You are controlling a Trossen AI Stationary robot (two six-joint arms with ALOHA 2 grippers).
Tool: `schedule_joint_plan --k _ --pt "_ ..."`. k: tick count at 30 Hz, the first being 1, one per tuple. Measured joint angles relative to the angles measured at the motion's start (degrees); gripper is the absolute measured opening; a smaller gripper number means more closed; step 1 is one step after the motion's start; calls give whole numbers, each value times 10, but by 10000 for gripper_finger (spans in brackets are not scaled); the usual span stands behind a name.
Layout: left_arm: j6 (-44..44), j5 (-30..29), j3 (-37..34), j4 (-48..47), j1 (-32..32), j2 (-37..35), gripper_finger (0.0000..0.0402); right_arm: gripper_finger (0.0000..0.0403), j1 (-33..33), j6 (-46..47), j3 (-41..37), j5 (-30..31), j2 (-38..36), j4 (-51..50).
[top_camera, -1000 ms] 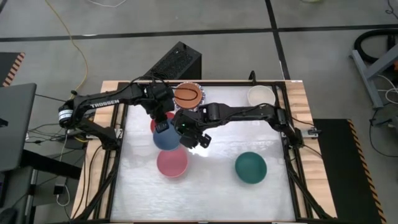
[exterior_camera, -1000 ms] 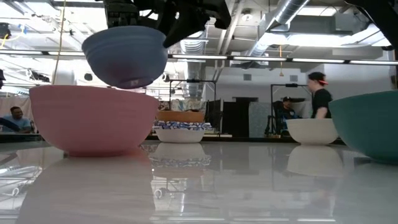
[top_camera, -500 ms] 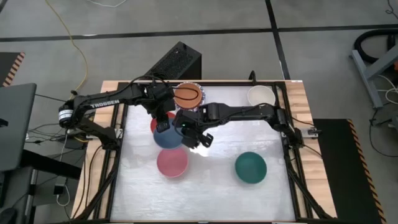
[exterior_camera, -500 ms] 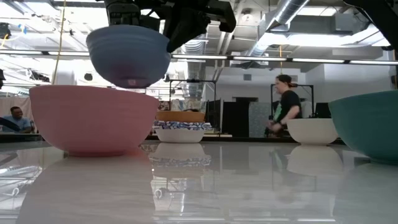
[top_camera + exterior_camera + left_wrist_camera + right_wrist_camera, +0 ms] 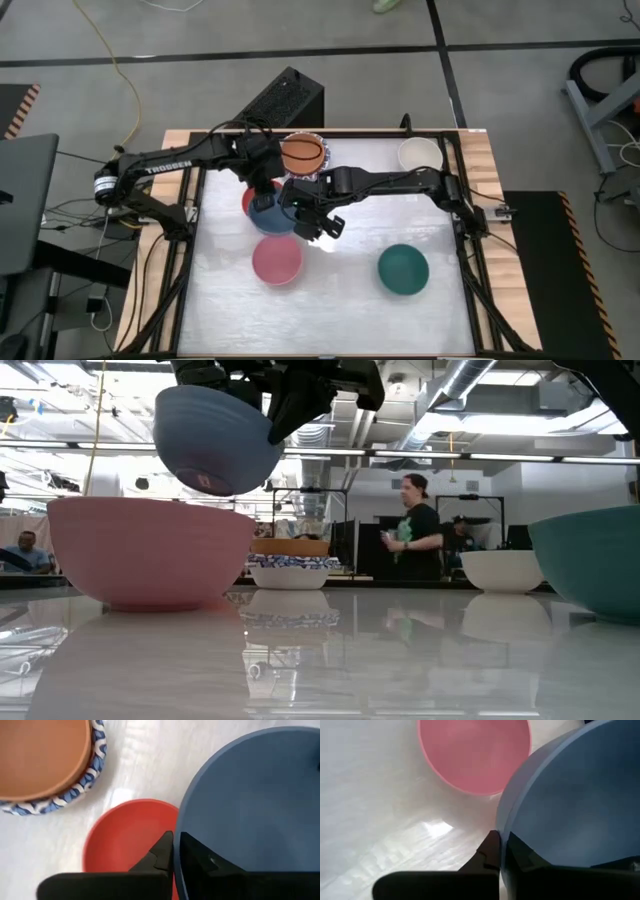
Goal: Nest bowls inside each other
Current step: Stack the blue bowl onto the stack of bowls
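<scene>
Blue bowl (image 5: 272,213): lifted off the white desk (image 5: 350,300), tilted in low view, held at two rim points. Left hand (image 5: 176,851) clenched on its rim, one finger inside, one outside; right hand (image 5: 501,851) likewise clenched on the rim at another spot.
Red bowl (image 5: 127,832): on desk, partly under blue bowl, toward the left-arm side.
Pink bowl (image 5: 276,260): on desk, just beside blue bowl, nearer the desk's front edge.
Orange bowl (image 5: 302,152): nested in a blue-patterned white bowl (image 5: 95,767), near blue bowl, toward the back edge.
Dark green bowl (image 5: 403,268): well apart from blue bowl, right-arm side.
Cream bowl (image 5: 419,153): well apart, back right corner.
Bkgd: a person (image 5: 412,540) standing in the room beyond.
</scene>
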Motion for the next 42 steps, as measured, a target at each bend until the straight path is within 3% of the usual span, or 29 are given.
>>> schedule_joint_plan --k 7,15,30,42 --pt "66 -3 0 2 -15 0 77 13 0 4 0 0 0 -5" --pt "65 -1 0 -3 -10 -15 145 13 -3 29 0 4 0 -5" --pt "52 -51 0 -3 9 -124 149 13 -10 56 0 5 0 -18" --pt "-18 -137 0 -26 8 -235 148 14 -49 81 0 77 0 -47"
